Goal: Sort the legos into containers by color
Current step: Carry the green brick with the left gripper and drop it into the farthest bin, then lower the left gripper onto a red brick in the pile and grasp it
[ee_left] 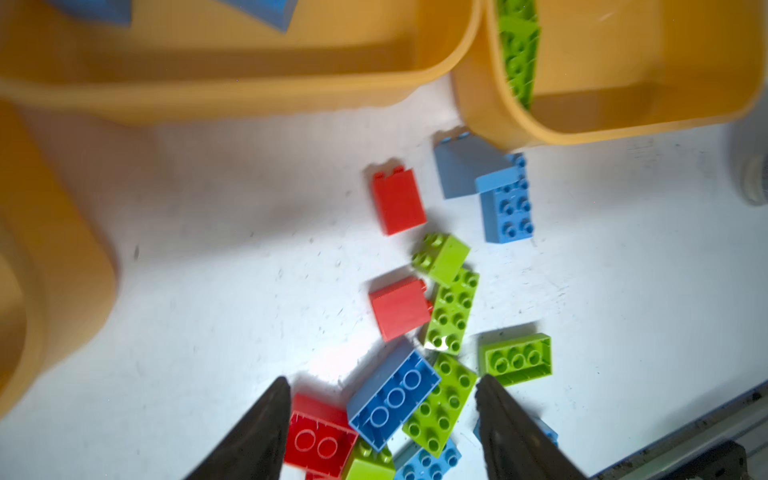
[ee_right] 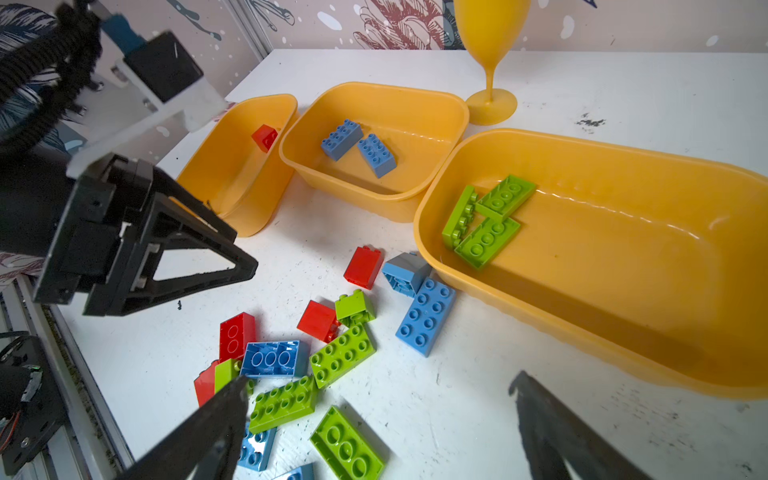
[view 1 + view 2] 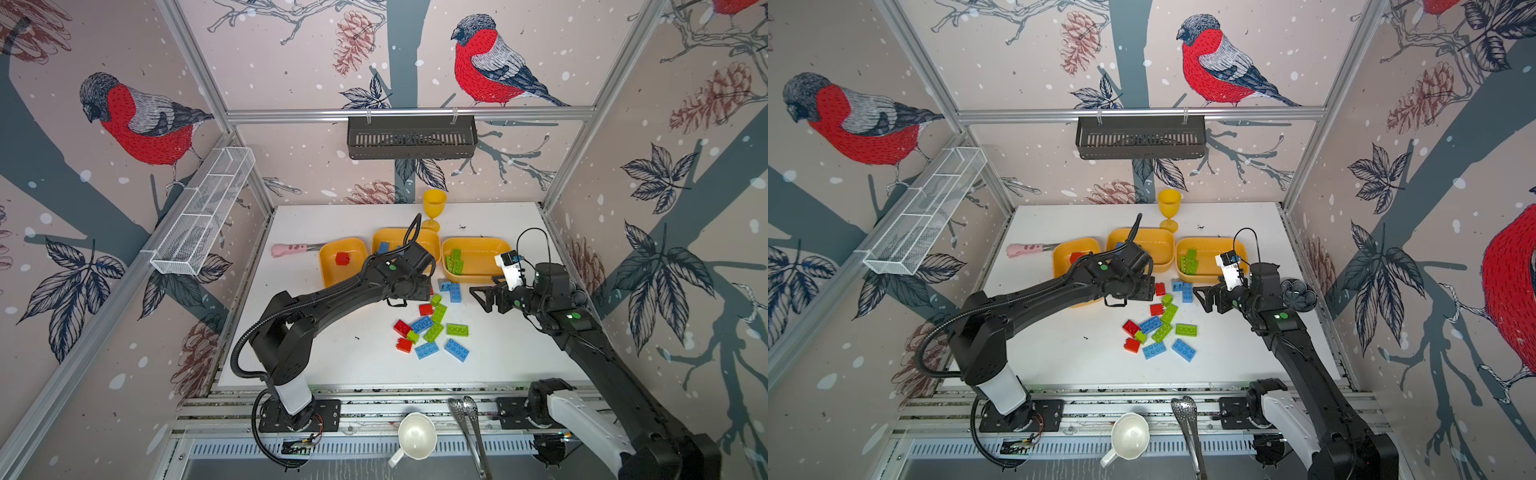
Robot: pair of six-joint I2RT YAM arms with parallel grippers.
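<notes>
Three yellow-orange containers stand in a row at the back: the left one (image 3: 332, 272) holds a red lego (image 3: 343, 258), the middle one (image 2: 415, 120) holds two blue legos (image 2: 359, 145), and the right one (image 3: 478, 245) holds green legos (image 3: 455, 262). A loose pile of red, blue and green legos (image 3: 432, 328) lies in front of them. My left gripper (image 1: 382, 379) hovers open over the pile's left side with nothing between its fingers; it also shows as the left gripper (image 2: 245, 251) in the right wrist view. My right gripper (image 3: 478, 299) is open and empty, right of the pile.
A yellow goblet (image 3: 434, 208) stands behind the middle container and a pink-handled tool (image 3: 289, 249) lies left of the row. A white mesh basket (image 3: 203, 212) and a black basket (image 3: 411, 137) hang on the walls. A white cup (image 3: 415, 436) and metal tongs (image 3: 471, 428) lie on the front rail.
</notes>
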